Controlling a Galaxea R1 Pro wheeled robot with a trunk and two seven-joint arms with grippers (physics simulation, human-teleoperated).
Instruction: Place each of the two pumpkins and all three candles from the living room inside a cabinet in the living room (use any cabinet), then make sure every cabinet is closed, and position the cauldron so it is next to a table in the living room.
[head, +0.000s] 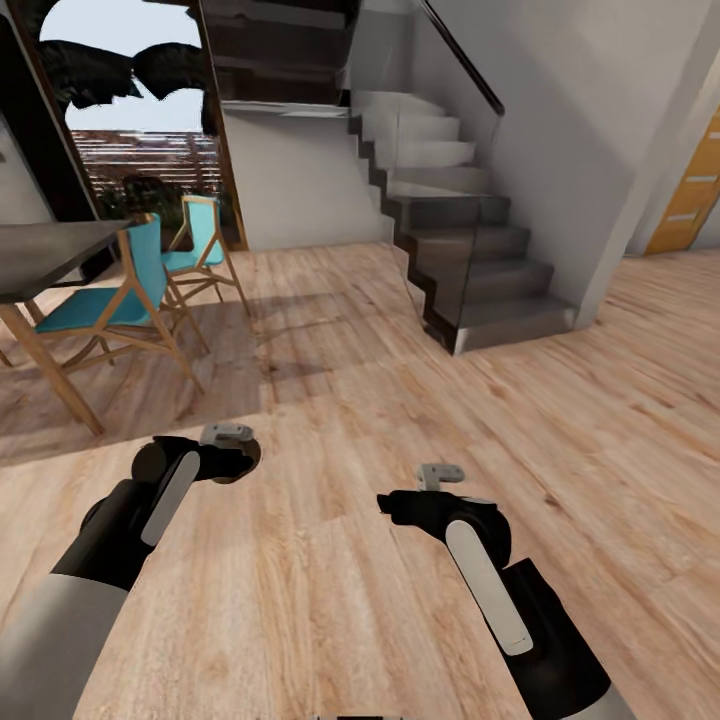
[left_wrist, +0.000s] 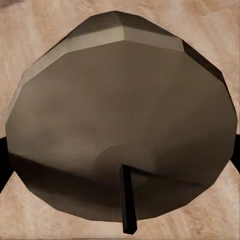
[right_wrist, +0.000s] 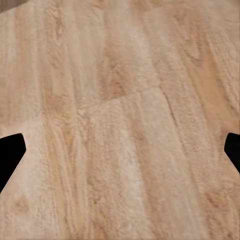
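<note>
A tan-brown candle (left_wrist: 120, 115) with a paler flat top and a short dark wick sits right against the left wrist camera, over wood floor. My left gripper (head: 240, 460) is shut on it, and the dark fingertips (left_wrist: 3, 160) show at either side of the candle. In the head view a brown edge of the candle (head: 256, 453) peeks out past the gripper, low over the floor. My right gripper (head: 392, 503) hangs open over bare floorboards, its fingertips (right_wrist: 10, 152) wide apart with nothing between them. The pumpkins, cabinet and cauldron are out of view.
A dark-topped table (head: 40, 250) with teal chairs (head: 120, 300) stands at the left by a tall window. Ahead, a grey staircase (head: 470, 260) with a glass railing rises to the left. An orange wooden door (head: 690, 195) is at the far right. Wood floor (head: 340, 400) spreads between.
</note>
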